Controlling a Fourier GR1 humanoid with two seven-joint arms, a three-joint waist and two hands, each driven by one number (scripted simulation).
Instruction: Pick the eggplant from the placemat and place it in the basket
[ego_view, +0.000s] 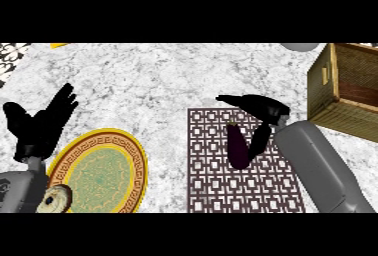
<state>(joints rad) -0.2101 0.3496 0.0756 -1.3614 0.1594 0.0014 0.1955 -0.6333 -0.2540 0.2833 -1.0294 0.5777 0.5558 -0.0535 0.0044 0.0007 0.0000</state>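
Note:
A dark purple eggplant (236, 147) lies lengthwise on the brown patterned placemat (244, 187) at centre right. My right hand (260, 107) is over the eggplant's upper end, with its fingers stretched left and its thumb pointing down along the eggplant's right side. The eggplant still rests on the mat. The woven basket (347, 90) stands at the right edge, up and to the right of the hand. My left hand (40, 122) rests open at the left, fingers up.
A yellow-rimmed green plate (103, 172) lies at lower left beside the mat. A small round object (55, 198) sits at the plate's lower left edge. A grey rounded thing (299, 46) shows at the top right.

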